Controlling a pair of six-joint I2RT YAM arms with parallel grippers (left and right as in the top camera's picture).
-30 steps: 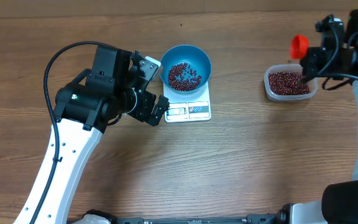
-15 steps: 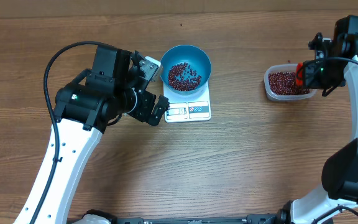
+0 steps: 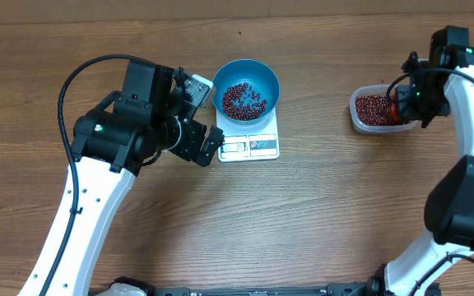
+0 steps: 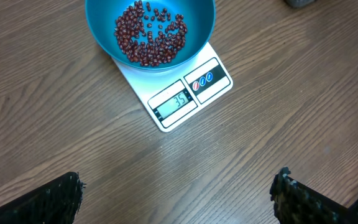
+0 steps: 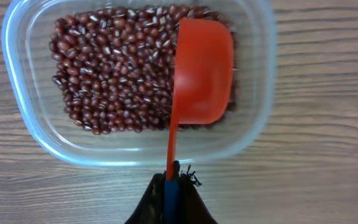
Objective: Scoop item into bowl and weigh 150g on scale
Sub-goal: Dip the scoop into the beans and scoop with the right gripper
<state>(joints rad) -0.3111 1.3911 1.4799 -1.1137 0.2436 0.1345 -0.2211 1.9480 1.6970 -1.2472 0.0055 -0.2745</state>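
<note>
- Overhead: the left gripper (image 3: 209, 115), jaws wide and empty, sits at 9 o'clock of the flat white rectangular scale (image 3: 249, 144).
- A round bright blue bowl (image 3: 271, 82) on the scale holds some small red-brown beans (image 3: 243, 99).
- A clear plastic tub (image 3: 355, 111) of beans lies at 3 o'clock.
- A red plastic scoop (image 5: 204, 68), pinched by the right gripper (image 5: 173, 186), lies over its 3 o'clock side.
</note>
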